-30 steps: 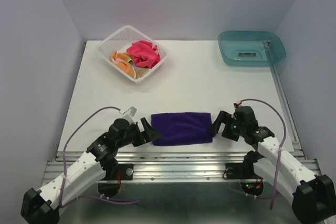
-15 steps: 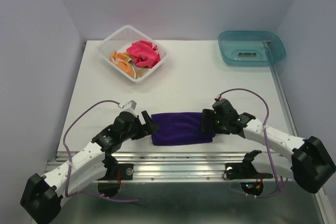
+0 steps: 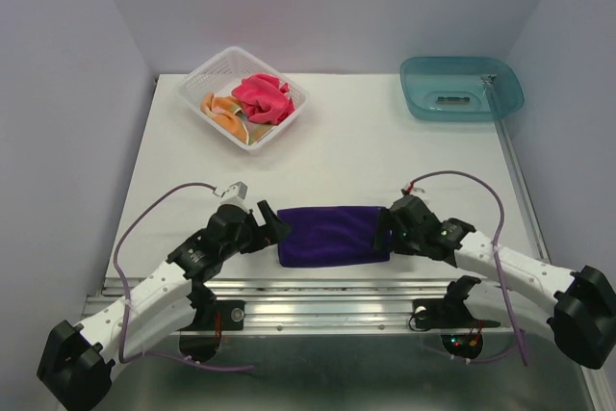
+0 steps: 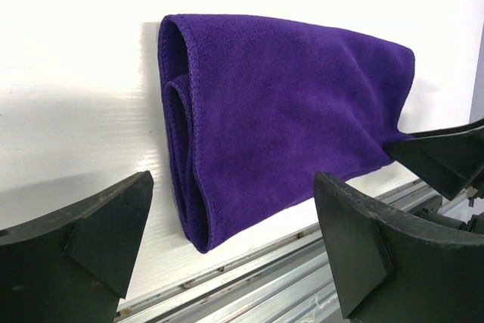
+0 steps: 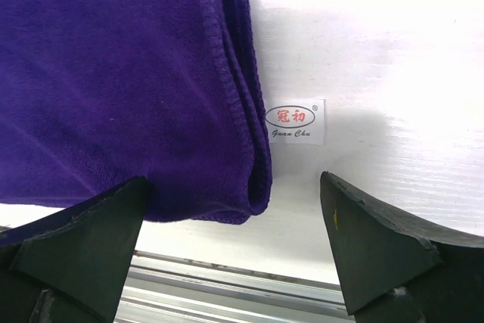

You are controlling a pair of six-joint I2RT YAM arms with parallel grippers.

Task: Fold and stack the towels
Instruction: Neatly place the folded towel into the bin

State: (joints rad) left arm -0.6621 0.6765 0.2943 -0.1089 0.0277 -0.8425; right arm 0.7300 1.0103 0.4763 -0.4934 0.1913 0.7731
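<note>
Nearest us, our left gripper [image 4: 231, 187] and right gripper [image 5: 234, 183] both stand spread wide, holding nothing, one at each short end of the purple towel [image 3: 332, 233], which lies folded in a long band on the table [image 3: 385, 151] by its near edge. At the far left we see the pink towel [image 3: 262, 98] and the orange towel [image 3: 223, 111] crumpled together in the white basket [image 3: 205, 68], and at the far right a teal tray [image 3: 416, 103].

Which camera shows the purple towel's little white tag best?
The right wrist view: the tag lies close up, red logo clear, beside the towel. The top and left wrist views show the towel but no tag.
</note>
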